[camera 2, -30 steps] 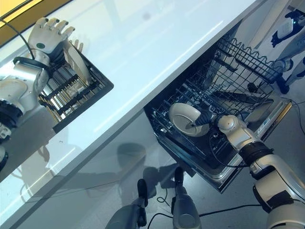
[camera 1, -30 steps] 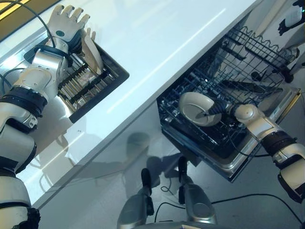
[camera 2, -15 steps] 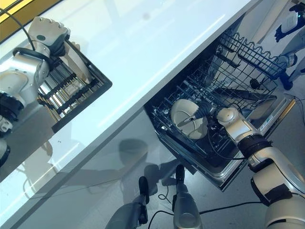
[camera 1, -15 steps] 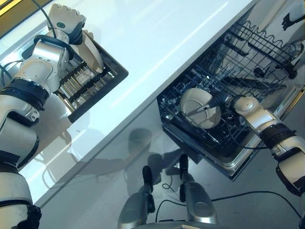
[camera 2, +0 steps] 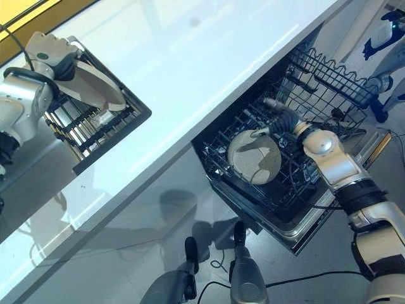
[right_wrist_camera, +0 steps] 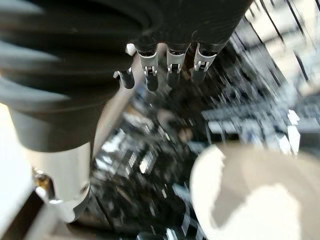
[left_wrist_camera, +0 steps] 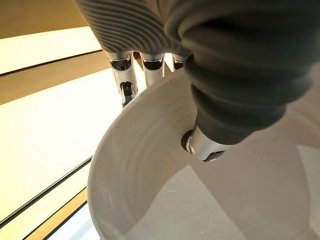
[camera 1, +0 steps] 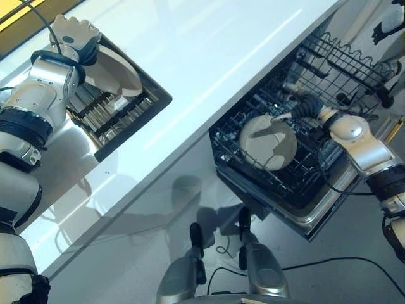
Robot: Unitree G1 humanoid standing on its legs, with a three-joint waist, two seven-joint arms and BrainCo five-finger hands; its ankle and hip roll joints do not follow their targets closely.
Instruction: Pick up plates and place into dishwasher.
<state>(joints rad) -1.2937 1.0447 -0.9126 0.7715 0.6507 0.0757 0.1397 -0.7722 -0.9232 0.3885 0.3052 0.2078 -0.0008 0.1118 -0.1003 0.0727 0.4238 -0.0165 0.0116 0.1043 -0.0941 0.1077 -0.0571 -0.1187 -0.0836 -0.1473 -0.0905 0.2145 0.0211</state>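
A pale plate [camera 1: 118, 69] leans in the black dish rack [camera 1: 130, 117] on the counter at the far left. My left hand [camera 1: 71, 36] is shut on its upper rim; in the left wrist view the thumb [left_wrist_camera: 205, 145] presses the plate's inner face [left_wrist_camera: 150, 195] and the fingers [left_wrist_camera: 125, 75] reach behind the rim. A second plate [camera 1: 268, 142] rests tilted in the dishwasher's lower rack [camera 1: 243, 174]. My right hand [camera 2: 283, 120] hovers just above that plate's upper edge, open, its fingers [right_wrist_camera: 172, 65] straight and clear of the plate [right_wrist_camera: 250, 200].
The white counter [camera 1: 209, 57] runs between the dish rack and the dishwasher. A wire upper basket [camera 1: 348, 63] juts out beyond my right hand. The open dishwasher door [camera 1: 316, 218] lies low below the lower rack.
My right hand let go of the plate in the lower rack and drew up and away from it. My left hand closed on the dish-rack plate and tipped it toward the rack's middle.
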